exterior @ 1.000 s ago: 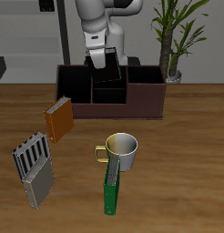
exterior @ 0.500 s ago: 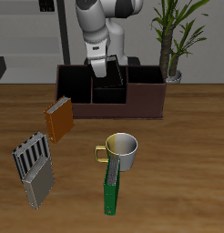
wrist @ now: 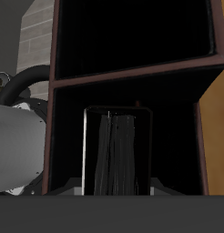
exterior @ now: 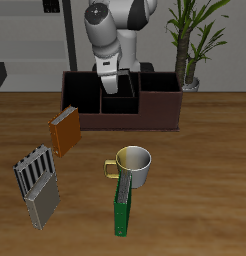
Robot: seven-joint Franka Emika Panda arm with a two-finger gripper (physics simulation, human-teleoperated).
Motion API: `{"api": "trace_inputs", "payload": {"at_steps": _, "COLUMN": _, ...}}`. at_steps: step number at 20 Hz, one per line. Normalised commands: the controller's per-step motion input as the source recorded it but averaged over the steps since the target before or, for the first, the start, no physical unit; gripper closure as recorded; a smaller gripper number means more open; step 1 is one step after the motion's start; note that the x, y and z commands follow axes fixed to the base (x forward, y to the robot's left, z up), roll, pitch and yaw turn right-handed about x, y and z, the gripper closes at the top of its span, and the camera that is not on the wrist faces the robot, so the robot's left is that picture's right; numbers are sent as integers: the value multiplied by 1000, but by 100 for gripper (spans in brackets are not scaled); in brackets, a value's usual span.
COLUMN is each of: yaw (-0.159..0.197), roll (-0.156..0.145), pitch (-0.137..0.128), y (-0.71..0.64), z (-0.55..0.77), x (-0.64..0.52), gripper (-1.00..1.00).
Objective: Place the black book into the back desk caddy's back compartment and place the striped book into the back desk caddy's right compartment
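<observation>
My hand (exterior: 114, 80) hangs over the middle section of the back desk caddy (exterior: 121, 103), pointing down into it. It is clamped on the black book (wrist: 116, 155), which stands upright between my fingers; in the wrist view the book's dark cover fills the gap just ahead of me, with the brown dividers of the caddy framing it. From the exterior view the book (exterior: 117, 82) sits low at the caddy's rim, over the rear cell of the middle section, the back compartment (exterior: 117, 91); I cannot tell whether its lower edge touches the floor of that cell.

Farther out, nearer the bench's front edge, the striped book (exterior: 33, 170) lies flat on the bench (exterior: 205, 180), partly hidden by a speckled grey book (exterior: 42, 205). An orange-brown book (exterior: 64, 130) leans just in front of the caddy's end. A mug (exterior: 132, 166) stands near the middle of the bench, with a green book (exterior: 121, 205) upright against it. A potted plant (exterior: 190, 45) stands behind the caddy's other end.
</observation>
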Motion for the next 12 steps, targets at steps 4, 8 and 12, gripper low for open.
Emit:
{"api": "trace_inputs", "payload": {"at_steps": 4, "yaw": -2, "roll": -4, "pitch": 51, "y": -28, "z": -233, "x": -6, "gripper": 100}}
{"api": "trace_inputs", "payload": {"at_steps": 8, "yaw": -70, "roll": -46, "pitch": 25, "y": -40, "z": -61, "x": 53, "gripper": 100}}
{"api": "trace_inputs", "payload": {"at_steps": 12, "yaw": -65, "roll": 7, "pitch": 51, "y": 18, "z": 60, "x": -40, "gripper": -100}}
